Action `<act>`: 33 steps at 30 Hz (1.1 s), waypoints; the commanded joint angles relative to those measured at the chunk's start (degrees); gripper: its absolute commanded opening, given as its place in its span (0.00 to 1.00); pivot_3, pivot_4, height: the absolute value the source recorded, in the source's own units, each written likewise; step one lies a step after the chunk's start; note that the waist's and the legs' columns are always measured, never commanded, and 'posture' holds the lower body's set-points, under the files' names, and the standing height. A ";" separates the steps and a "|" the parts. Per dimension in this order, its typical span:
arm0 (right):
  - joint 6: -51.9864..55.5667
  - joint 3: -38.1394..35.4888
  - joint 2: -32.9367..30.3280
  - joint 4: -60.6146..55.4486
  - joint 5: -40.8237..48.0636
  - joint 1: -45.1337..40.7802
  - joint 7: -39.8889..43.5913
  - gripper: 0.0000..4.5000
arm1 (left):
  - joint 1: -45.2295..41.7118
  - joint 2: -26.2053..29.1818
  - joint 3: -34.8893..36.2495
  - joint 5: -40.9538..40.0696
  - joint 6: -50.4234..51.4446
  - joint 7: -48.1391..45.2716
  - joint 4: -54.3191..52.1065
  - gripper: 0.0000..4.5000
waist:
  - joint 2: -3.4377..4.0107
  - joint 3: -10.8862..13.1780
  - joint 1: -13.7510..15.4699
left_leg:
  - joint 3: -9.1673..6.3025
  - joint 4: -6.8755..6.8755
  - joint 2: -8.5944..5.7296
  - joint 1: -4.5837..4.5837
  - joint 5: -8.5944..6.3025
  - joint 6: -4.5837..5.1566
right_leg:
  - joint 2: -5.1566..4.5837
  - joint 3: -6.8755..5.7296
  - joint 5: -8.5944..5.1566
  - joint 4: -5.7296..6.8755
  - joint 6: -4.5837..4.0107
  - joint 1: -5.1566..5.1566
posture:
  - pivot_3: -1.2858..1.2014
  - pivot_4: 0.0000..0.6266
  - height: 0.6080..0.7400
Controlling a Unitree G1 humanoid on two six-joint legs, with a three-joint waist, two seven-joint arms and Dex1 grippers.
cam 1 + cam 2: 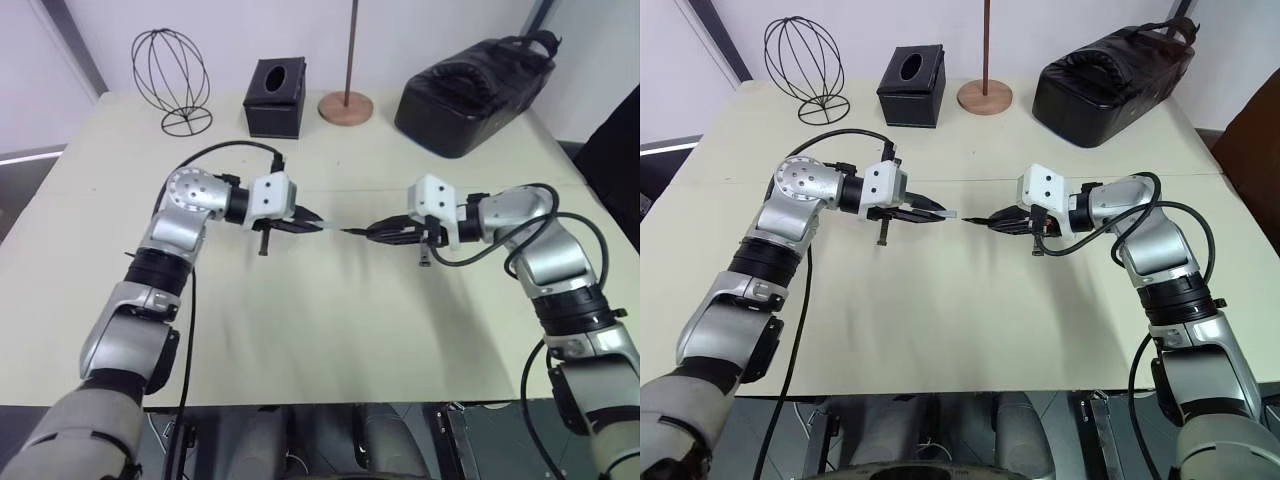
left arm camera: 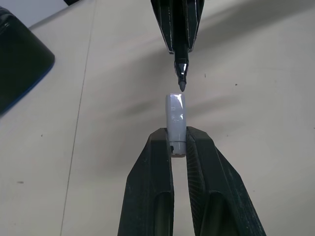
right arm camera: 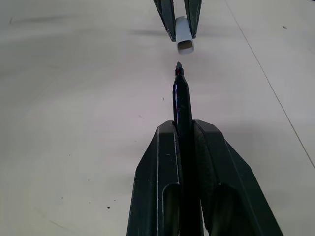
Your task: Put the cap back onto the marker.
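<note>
Fig.: two arms facing each other above a pale table (image 1: pixel 330 330), tips nearly meeting at mid-table.

L gripper (image 2: pixel 178 142) is pinching the cap (image 2: pixel 175 120) between its two black fingers; the cap's rear end is sitting in the pinch, its open mouth is sticking out past the fingertips. From the head views the cap is showing as a tiny pale sliver (image 1: pixel 949 214), hard to make out.

R gripper (image 3: pixel 184 127) is clamping the marker (image 3: pixel 181 96), fingers pressed tight on the barrel. Most of the barrel is lying hidden betw. the fingers; the front part w/ its pointed tip is projecting free. Rear of the marker is running down in the slot betw. the fingers to the frame's lower edge, so its full length can't be read.

Tip & cap mouth are pointing at each other, roughly in line, just apart, not touching; both are hanging in the air above the table, casting soft shadows on it.

Far edge of table: wire egg-shaped stand (image 1: pixel 171 80), black tissue box (image 1: pixel 276 96), round wooden base w/ pole (image 1: pixel 346 106) (pole is getting cut off at the frame top), black bag (image 1: pixel 470 90). In the L wrist view a dark shape (image 2: pixel 19 64) is being cut by the frame edge; likely the bag, can't tell for sure.
</note>
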 commanded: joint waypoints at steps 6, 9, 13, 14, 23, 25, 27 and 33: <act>0.93 -1.14 0.50 -3.28 1.06 -0.87 -0.77 0.00 | -0.79 -1.33 -0.29 0.15 -1.11 0.30 -0.91 0.01 | 0.00 0.00 0.00 | 0.00 0.00 0.00 0.00 0.00 0.00 | 0.00 0.00 0.00 0.00 0.00 0.00 | 0.52 0.24 1.00; 0.99 -1.23 0.54 -3.38 1.07 -0.91 -0.79 0.00 | -0.93 -1.74 -0.37 0.32 -1.18 0.40 -0.72 0.01 | 0.00 0.00 0.00 | 0.00 0.00 0.00 0.00 0.00 0.00 | 0.00 0.00 0.00 0.00 0.00 0.00 | 0.52 0.24 1.00; 1.05 -1.23 0.62 -3.69 1.12 -0.82 -0.88 0.00 | -1.07 -2.18 -0.55 0.70 -1.57 0.67 -0.23 0.01 | 0.00 0.00 0.00 | 0.00 0.00 0.00 0.00 0.00 0.00 | 0.00 0.00 0.00 0.00 0.00 0.00 | 0.52 0.24 1.00; 1.07 -1.22 0.62 -3.77 1.13 -0.78 -0.89 0.00 | -1.07 -2.18 -0.64 0.90 -1.82 0.71 -0.03 0.01 | 0.00 0.00 0.00 | 0.00 0.00 0.00 0.00 0.00 0.00 | 0.00 0.00 0.00 0.00 0.00 0.00 | 0.52 0.24 1.00; 0.99 -1.39 0.32 -3.54 1.06 -0.50 -0.83 0.00 | -1.10 -1.01 -0.54 1.57 -3.57 0.43 1.81 0.01 | 0.00 0.00 0.00 | 0.00 0.00 0.00 0.00 0.00 0.00 | 0.00 0.01 0.00 0.00 0.00 -0.01 | 0.52 0.24 1.00; 1.06 -1.28 0.51 -3.59 1.05 -0.59 -0.92 0.00 | -1.18 -1.18 -0.62 1.63 -3.58 0.64 1.89 0.01 | 0.00 0.00 0.01 | 0.00 0.00 0.00 0.00 0.00 0.00 | 0.00 0.01 0.00 0.00 0.00 -0.01 | 0.52 0.24 1.00; 1.08 -1.17 0.67 -3.63 1.06 -0.66 -0.93 0.00 | -1.27 -1.42 -0.78 1.75 -3.76 0.83 2.11 0.01 | 0.00 0.00 0.01 | 0.00 0.00 0.00 0.00 0.00 0.00 | 0.00 0.01 0.00 0.00 0.00 -0.01 | 0.52 0.24 1.00; 1.03 -1.24 0.37 -3.46 1.00 -0.42 -0.80 0.00 | -2.30 -0.98 -0.54 2.04 -4.80 0.96 3.99 0.01 | 0.00 0.00 0.01 | 0.00 0.00 -0.01 0.00 0.00 0.00 | 0.00 0.01 0.00 0.01 0.00 0.00 | 0.52 0.24 1.00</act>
